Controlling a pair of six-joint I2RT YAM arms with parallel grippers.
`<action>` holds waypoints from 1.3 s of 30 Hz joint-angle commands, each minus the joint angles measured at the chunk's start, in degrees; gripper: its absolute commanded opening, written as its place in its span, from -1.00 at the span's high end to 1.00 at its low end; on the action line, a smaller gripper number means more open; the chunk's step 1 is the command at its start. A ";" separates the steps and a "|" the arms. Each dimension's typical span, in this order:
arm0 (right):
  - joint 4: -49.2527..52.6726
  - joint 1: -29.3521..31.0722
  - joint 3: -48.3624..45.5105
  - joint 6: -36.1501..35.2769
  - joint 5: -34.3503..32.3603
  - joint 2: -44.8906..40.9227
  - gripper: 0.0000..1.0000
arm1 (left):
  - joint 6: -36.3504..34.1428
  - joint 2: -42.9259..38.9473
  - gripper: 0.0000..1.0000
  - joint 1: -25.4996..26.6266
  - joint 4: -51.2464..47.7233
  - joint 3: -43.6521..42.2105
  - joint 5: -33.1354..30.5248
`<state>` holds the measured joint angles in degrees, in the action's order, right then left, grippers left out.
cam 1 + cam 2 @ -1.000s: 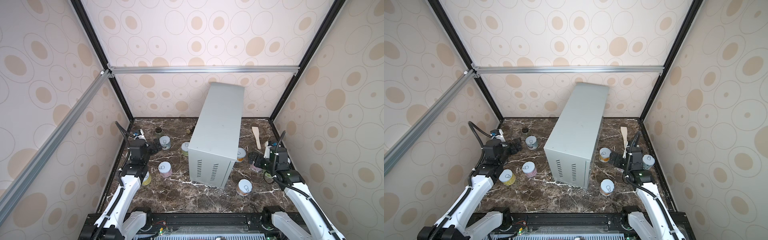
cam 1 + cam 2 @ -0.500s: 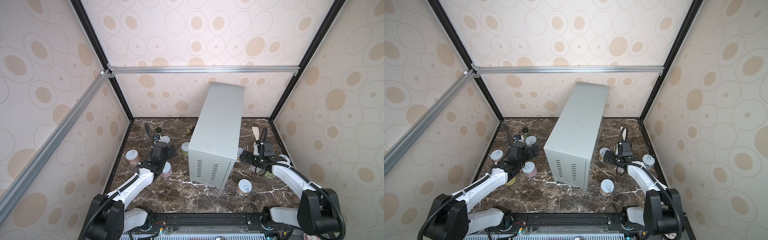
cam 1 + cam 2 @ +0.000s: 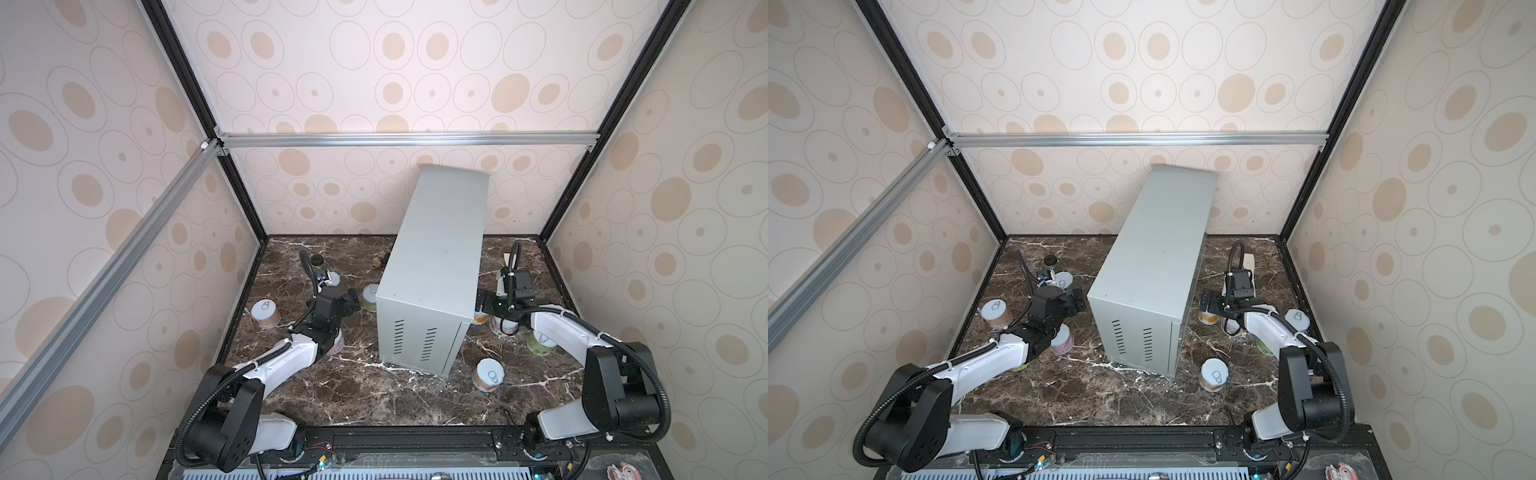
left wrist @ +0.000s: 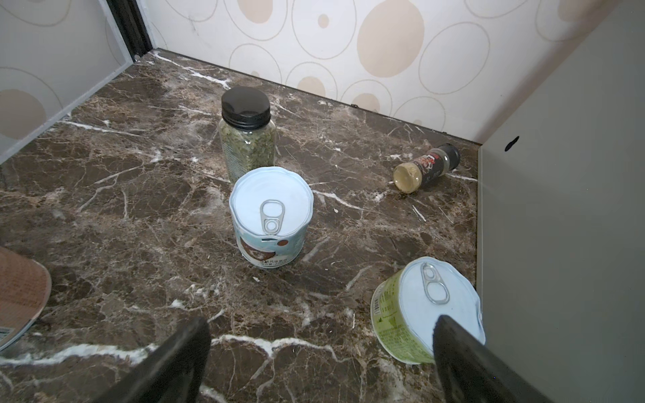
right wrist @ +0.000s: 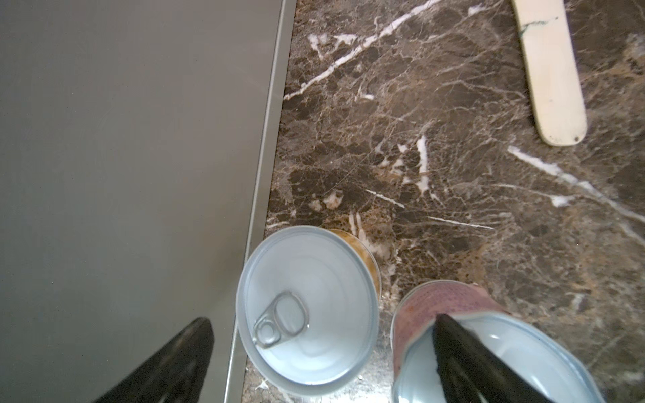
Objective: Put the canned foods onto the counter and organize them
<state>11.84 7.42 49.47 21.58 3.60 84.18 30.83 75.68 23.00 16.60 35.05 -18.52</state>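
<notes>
Both top views show nothing placed: grey metal box (image 3: 440, 232) bare, tins (image 3: 489, 374) on the marble tabletop (image 3: 374, 399), left gripper (image 3: 352, 301) and right gripper (image 3: 483, 304) jaws open, empty

Both arms moved down and inward: L gripper (image 4: 321, 322) now by green can (image 4: 412, 314), R gripper (image 5: 323, 319) over orange can (image 5: 314, 279).

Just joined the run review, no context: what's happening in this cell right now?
Nothing is held yet. The left gripper is open near the green-label tin beside the counter, with a white-blue tin further off. The right gripper is open above the orange-label tin, next to a pink tin, on the counter's other side. In both top views the counter's top carries no tins; those visible stand on the marble surface.
</notes>
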 commanded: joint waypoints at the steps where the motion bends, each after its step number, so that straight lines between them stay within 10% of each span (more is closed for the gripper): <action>1: 2.55 0.42 0.16 -0.36 -1.93 -0.26 -1.00 | -0.59 -0.53 -0.98 0.38 3.66 -1.04 -1.10; 11: 5.82 0.41 1.35 -0.41 -1.96 -5.91 -0.62 | -0.99 -1.72 -0.98 0.40 5.81 -3.01 -1.06; 21: 6.74 1.03 7.37 -1.79 0.79 2.47 -0.94 | -1.12 -1.85 -0.98 0.42 6.29 -3.78 -0.70; 39: 5.96 4.09 8.11 -3.64 -6.36 11.40 -0.91 | -1.30 -2.18 -0.98 0.37 7.55 -4.65 -0.26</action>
<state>16.23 11.07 58.43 18.55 0.43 94.61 30.37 74.87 23.00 22.46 30.76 -18.37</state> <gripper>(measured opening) 0.957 0.991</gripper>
